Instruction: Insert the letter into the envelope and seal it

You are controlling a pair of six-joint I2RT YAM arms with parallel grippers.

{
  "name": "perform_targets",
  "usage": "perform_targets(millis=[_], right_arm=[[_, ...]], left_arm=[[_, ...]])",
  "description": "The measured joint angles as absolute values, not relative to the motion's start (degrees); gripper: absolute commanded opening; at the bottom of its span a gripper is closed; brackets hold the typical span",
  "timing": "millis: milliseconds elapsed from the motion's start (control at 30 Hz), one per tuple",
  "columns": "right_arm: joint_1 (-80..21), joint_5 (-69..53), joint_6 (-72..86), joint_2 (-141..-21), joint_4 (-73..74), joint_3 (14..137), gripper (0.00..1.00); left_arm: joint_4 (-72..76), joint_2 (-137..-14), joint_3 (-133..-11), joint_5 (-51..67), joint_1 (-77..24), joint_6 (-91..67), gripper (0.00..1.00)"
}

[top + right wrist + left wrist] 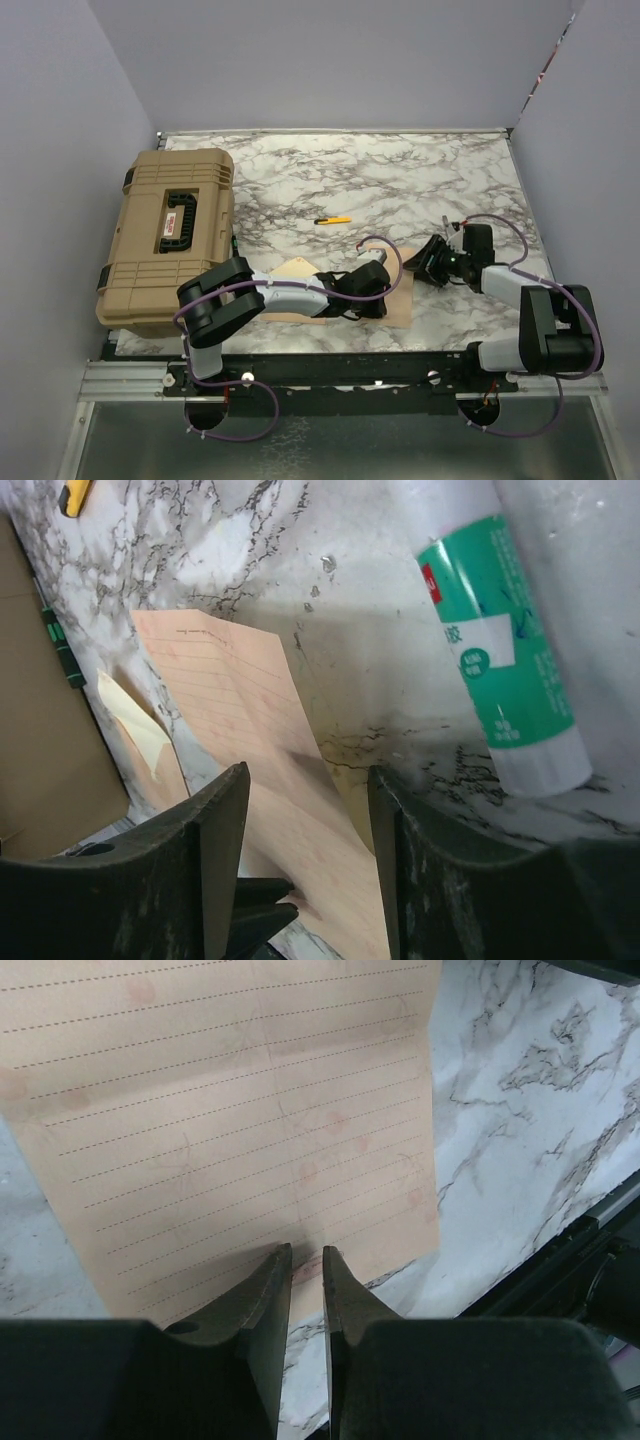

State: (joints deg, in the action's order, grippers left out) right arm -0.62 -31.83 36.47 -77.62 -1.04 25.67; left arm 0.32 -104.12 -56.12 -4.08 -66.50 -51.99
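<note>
Nearest us, the left gripper (305, 1252) has its fingers all but pressed together, tips at the near edge of the letter (240, 1110), we judge to drag it. We cannot tell whether paper is nipped. The sheet runs ahead, dotted-ruled, its pink print illegible. The right gripper (308, 773) hangs spread above it. The envelope (135, 725) lies beyond-left, flap open to receive. A glue stick (490, 650) lies to the right, its green label unreadable.

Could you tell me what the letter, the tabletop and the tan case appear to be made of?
The letter looks like thin matte peach paper: printed dashed lines, soft creases. The tabletop shows a grey-veined white marble pattern with slight sheen, possibly laminate rather than stone. The tan case looks moulded matte plastic: ribbed lid, black latches and handle.
</note>
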Motion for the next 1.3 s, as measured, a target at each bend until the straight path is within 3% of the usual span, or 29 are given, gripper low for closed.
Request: perform_targets(millis=[300,367,500,567,633,833,967,1300], right_arm=[[-0.25,-38.54,36.64,-82.21,-9.08,24.45,0.46],[-0.25,-39.46,36.99,-82.96,-10.81,23.86,0.39],[-0.25,-41.41,37.95,-84.77,-13.39,22.65,0.05],[-0.25,-41.85,38.28,-85.01,-13.76,22.15,0.00],[-0.25,-41.93,38.52,-84.88,-13.76,22.04,0.00],[-0.25,-41.19,38.79,-76.14,-10.37,22.17,0.00],[-0.25,-39.77,39.44,-67.20,-6.70,25.43,0.00],[-0.25,-39.48,46.00,-59.57,-1.39,39.24,0.00]], left_arm=[[-0.12,-104.12,-56.18,-4.16,-66.50,-51.81,0.15],[-0.30,-104.12,-56.25,-4.21,-66.50,-51.81,0.15],[-0.54,-104.12,-56.36,-4.38,-66.50,-51.75,0.15],[-0.89,-104.01,-56.45,-4.38,-66.50,-51.57,0.17],[-1.93,-103.53,-56.45,-4.38,-66.50,-51.40,0.27],[-7.86,-99.85,-56.84,-5.41,-66.39,-51.18,0.78],[-12.95,-92.29,-58.89,-7.35,-64.84,-51.35,0.96],[-13.47,-77.58,-67.72,-4.43,-49.69,-49.69,0.99]])
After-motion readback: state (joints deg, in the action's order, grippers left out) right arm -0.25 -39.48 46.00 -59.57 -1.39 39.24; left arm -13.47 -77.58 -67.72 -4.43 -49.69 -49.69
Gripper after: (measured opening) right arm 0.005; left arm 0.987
